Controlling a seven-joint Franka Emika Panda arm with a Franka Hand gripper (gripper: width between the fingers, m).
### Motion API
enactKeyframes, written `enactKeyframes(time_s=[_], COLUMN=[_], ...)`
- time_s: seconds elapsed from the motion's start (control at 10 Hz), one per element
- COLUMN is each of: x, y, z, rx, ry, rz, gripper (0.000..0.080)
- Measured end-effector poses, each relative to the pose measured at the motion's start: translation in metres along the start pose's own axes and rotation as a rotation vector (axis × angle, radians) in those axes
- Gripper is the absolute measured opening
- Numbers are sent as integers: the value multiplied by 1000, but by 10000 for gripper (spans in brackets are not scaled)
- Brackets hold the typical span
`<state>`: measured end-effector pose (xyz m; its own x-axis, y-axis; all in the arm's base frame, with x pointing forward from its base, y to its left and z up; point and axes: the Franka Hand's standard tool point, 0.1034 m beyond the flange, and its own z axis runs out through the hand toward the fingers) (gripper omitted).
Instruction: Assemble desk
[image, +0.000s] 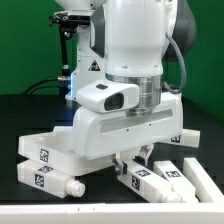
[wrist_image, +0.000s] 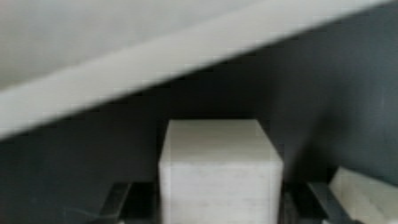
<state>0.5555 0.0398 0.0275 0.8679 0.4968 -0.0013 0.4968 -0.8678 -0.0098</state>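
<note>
Between the dark fingers of the two-finger gripper, a white rectangular plastic block leg is seen end-on in the wrist view, centred. Jaws stand on either side of it. A thin dark strip is visible along each side of the leg, but the frame is blurred. Whether the pads press on it or stand just clear cannot be told.

Beyond the leg's far end a band of black table top is left bare. Past that, the straight edge of the white square rimmed plastic panel runs diagonally across. Leg and panel edge are apart, with open room between them.

In the exterior view the two-finger gripper sits low at the table, its fingers showing below the white robot hand body. Jaw state is not readable there.

Added by this view:
- The panel lies to the exterior view's left of the gripper, with tags on its rim.
- One loose white tagged block lies just in front of the panel.
- More loose white block legs are clustered at the exterior view's right, close beside the gripper, so side room is tight there.

The loose legs are seen mostly in the exterior view, and the leg-to-finger fit mostly in the wrist view.
</note>
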Motion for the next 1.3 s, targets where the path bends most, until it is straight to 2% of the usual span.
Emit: enactKeyframes(time_s=[0.1,0.2,0.3,0.5,0.6,0.7,1.0,1.1,1.2,1.3], x=[2,2,-2,-26,-28,-28,-30,-45,-71,-107], y=[0,4,9,13,13,12,13,21,31,44], z=[-15,-42,-63,-92,-97,-92,-92,-100,-107,-104], rx=[5,10,4,-7,-12,-7,-7,-12,-15,-14], ry=[-22,-49,-45,-40,-34,-40,-42,-40,-37,-21], rz=[-7,-22,-37,-41,-40,-42,-43,-43,-38,-40], gripper=[281,281,281,281,282,282,282,282,282,282])
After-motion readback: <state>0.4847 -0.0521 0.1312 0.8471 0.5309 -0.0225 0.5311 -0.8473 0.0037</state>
